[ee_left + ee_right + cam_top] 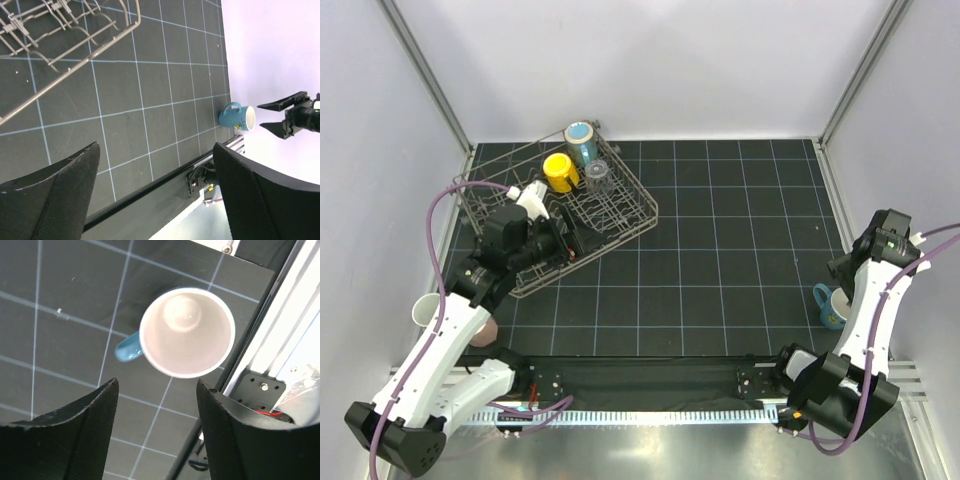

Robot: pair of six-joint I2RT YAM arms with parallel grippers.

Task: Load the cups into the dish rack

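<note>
Top view, upper left: dish rack (620,215) w/ yellow cup (560,172), light blue cup (581,136), clear tumbler (597,173) inside. Left end effector (575,240) over rack, jaws wide, empty. Right edge: blue mug (828,305) on surface (720,240), near right end effector (845,270), jaws apart, nothing held.

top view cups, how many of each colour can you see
light blue cup: 1
yellow cup: 1
clear tumbler: 1
blue mug: 1
pale-rimmed cup: 1
pinkish cup, partly hidden: 1
total: 6
</note>
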